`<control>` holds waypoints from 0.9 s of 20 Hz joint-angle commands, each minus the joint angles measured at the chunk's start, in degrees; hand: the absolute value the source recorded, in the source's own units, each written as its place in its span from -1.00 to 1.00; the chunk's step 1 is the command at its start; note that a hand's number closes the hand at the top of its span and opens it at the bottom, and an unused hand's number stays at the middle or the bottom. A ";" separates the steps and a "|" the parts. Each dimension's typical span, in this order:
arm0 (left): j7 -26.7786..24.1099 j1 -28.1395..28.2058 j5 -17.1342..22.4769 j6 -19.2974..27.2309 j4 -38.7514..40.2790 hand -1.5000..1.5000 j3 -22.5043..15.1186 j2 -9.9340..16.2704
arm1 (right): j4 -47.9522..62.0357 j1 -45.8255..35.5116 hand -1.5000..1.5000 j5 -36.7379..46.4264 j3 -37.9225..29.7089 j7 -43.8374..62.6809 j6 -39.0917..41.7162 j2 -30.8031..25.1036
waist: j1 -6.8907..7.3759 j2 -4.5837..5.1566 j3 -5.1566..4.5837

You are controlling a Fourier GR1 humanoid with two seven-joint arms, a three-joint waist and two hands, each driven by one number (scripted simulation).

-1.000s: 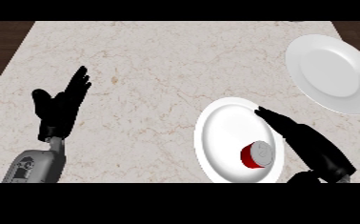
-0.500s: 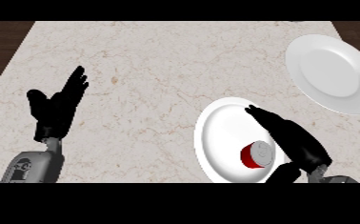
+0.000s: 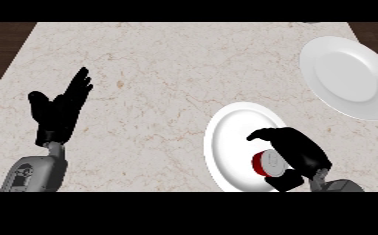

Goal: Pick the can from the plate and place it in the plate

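Head view shows the right hand (image 3: 295, 151) at the lower right of the frame, over the near plate (image 3: 229, 139). Its fingers are curling down around the can (image 3: 263, 163), which shows a red side and a pale top and stands on the lower right part of this plate. The thumb appears below the can and the fingers above it, so the hand seems to be still closing on the can, though part of the can is hidden by the hand itself.

A second plate (image 3: 343, 76) lies at the upper right of the frame, well apart from the first, with nothing on it. I judge this one to be the goal.

At the left of the frame the left hand (image 3: 59, 109) rests with straight fingers pointing up, away from both plates.

The step now is the grasp, and the lift comes next. To do it well, the hand should close evenly on both sides of the can and rise straight up, so the can does not tip or drag the near plate. Only after the can clears the rim should the hand move toward the upper right.
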 commanded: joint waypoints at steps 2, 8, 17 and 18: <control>-3.72 0.98 -1.44 -0.18 1.91 0.00 0.04 -2.13 | 2.35 0.81 1.00 2.79 1.17 -7.44 -0.54 -0.71 | -0.10 0.06 0.04; -2.38 1.26 0.36 -4.49 2.31 0.00 3.27 0.65 | 3.88 0.92 1.00 5.94 2.81 -4.84 -3.87 6.57 | -0.02 0.05 0.04; 2.77 -1.81 -1.08 -2.36 -0.46 0.00 1.91 -0.95 | 7.81 -0.28 1.00 5.50 -2.34 -30.01 -9.51 -5.33 | 0.19 0.10 0.12; 1.85 0.93 -0.39 -2.50 -1.52 0.00 2.67 -0.97 | 6.75 -1.33 1.00 5.30 -4.68 -31.44 -11.22 -6.30 | 0.31 0.03 0.10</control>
